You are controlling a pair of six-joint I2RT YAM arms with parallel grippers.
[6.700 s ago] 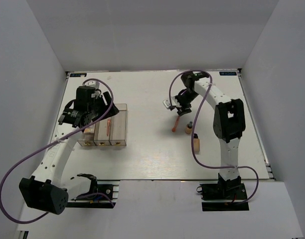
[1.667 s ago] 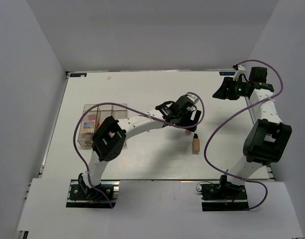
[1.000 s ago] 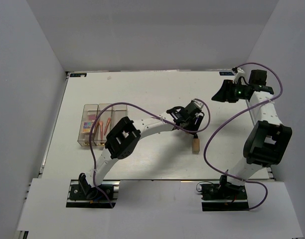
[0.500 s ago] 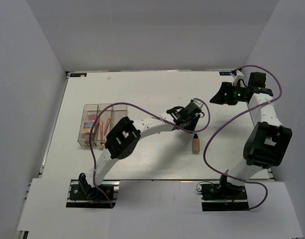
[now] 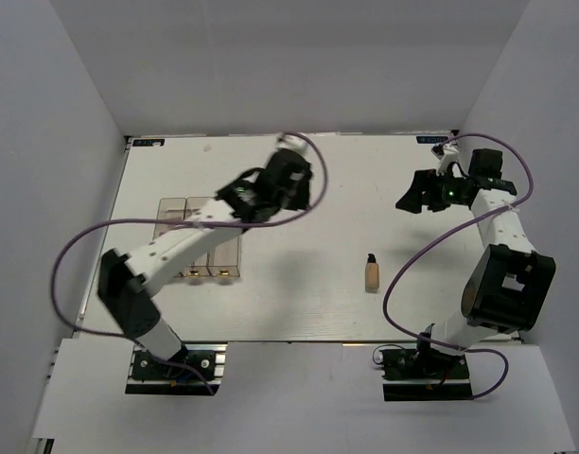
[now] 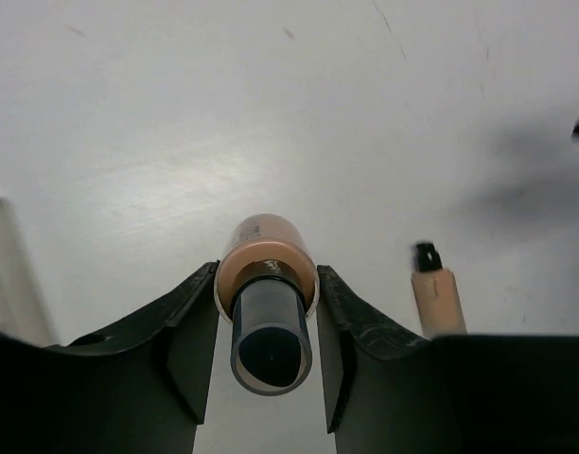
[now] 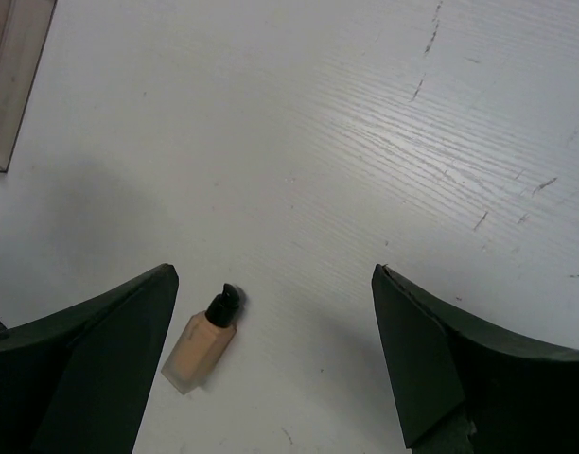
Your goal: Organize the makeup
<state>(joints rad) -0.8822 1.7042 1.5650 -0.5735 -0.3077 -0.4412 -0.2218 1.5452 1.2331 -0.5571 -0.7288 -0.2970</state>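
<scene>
My left gripper [image 5: 288, 182] is shut on a round beige bottle with a dark cap [image 6: 268, 305], held above the table; in the left wrist view the fingers [image 6: 197, 322] press its sides. A second beige, dark-capped bottle [image 5: 371, 273] lies on the table right of centre, and shows in the left wrist view [image 6: 436, 301] and the right wrist view [image 7: 199, 341]. My right gripper [image 5: 414, 195] is open and empty, raised at the far right, well above that bottle [image 7: 275, 274]. The other makeup is hidden by my left arm.
The clear three-compartment acrylic box [image 5: 217, 257] stands at the left, mostly covered by my left arm; its corner shows in the right wrist view [image 7: 13, 80]. White walls close in the table on three sides.
My left arm has swung from the bottles at the right middle back toward the left and far side, carrying one beige bottle. One bottle stays on the table. The right gripper rose and moved to the right.
</scene>
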